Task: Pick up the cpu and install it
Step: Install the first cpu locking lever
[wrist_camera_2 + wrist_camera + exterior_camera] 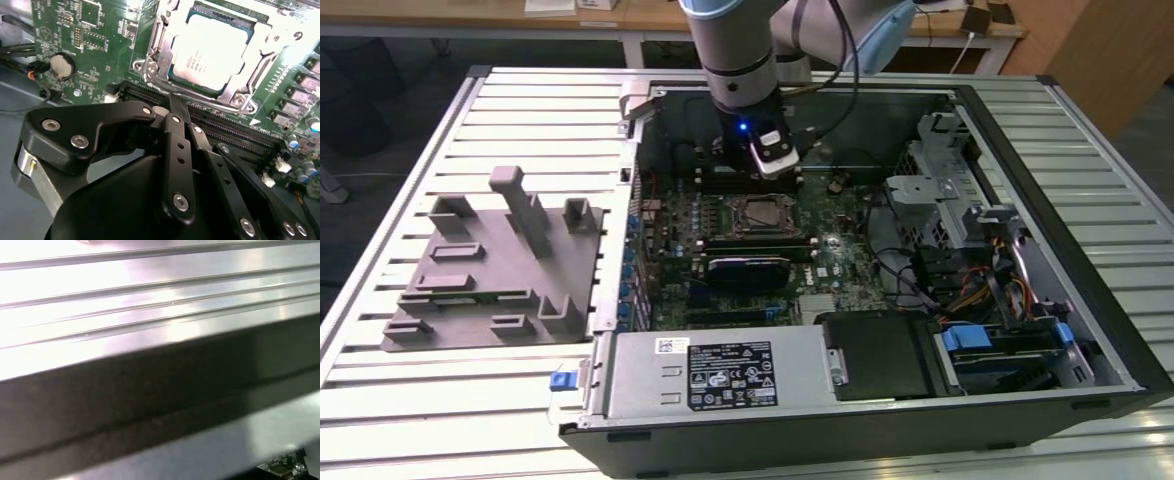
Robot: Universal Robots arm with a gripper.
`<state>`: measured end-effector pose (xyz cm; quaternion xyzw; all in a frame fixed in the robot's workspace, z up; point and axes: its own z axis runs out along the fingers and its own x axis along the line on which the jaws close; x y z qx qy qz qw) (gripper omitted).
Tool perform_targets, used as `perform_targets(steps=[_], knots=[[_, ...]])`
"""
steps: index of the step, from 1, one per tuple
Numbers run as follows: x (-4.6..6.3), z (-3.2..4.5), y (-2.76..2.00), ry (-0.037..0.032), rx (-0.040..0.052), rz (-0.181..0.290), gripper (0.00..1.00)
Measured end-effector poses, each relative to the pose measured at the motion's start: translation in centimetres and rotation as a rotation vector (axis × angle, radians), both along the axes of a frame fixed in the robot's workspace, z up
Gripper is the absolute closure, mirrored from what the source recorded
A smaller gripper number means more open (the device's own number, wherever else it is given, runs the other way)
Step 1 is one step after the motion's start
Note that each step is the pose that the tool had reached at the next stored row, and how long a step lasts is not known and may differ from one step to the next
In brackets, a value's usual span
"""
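— Black linkage bars of the gripper [172,107] sit closest to the lens in the second wrist view. Closed or spread?

— The two fingers [176,117] run together to a narrow tip with no gap showing between them, and nothing sits between them. I read it as closed and empty.

— How is the arm posed?

— In the exterior view the arm [736,60] comes straight down from twelve o'clock, its grey column vertical, a small blue light on its lower end. The gripper [777,160] hangs over the open computer case [1067,250], above the motherboard [847,270], just toward twelve o'clock from the socket.

— And the cpu?

— The cpu [212,50] lies flat inside the socket frame [150,67], at about one o'clock from the fingertip in the second wrist view. Its top plate is pale silver-grey, washed bright by glare, with faint print I can't make out. The metal frame surrounds it on the sides I can see. In the exterior view the cpu [758,214] is a small square near the board's centre, at six o'clock from the gripper.

— Touching it?

— No, the tip stands apart, over the dark memory slots [225,127] beside the socket.

— Anything else around?

— A grey plastic block [500,265] with upright posts rests on the slatted table [400,400], at nine o'clock from the case. A round coin battery [62,65] sits on the board.
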<state>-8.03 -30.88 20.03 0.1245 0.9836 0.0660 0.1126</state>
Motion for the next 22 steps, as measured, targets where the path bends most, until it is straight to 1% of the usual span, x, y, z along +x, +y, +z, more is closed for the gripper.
perform_targets(steps=[10,12,17,18,22], knots=[[0.0,2.62,0.0,0.0002,-0.0001,0.0,0.89],[0.0,2.79,0.0,0.0002,-0.0001,0.0,0.89],[0.0,2.8,0.0,0.0006,0.0,0.0,0.89],[0.0,2.8,0.0,0.008,-0.0002,0.0,0.89],[0.3,2.76,0.0,0.0802,-0.0015,0.0,0.89]])
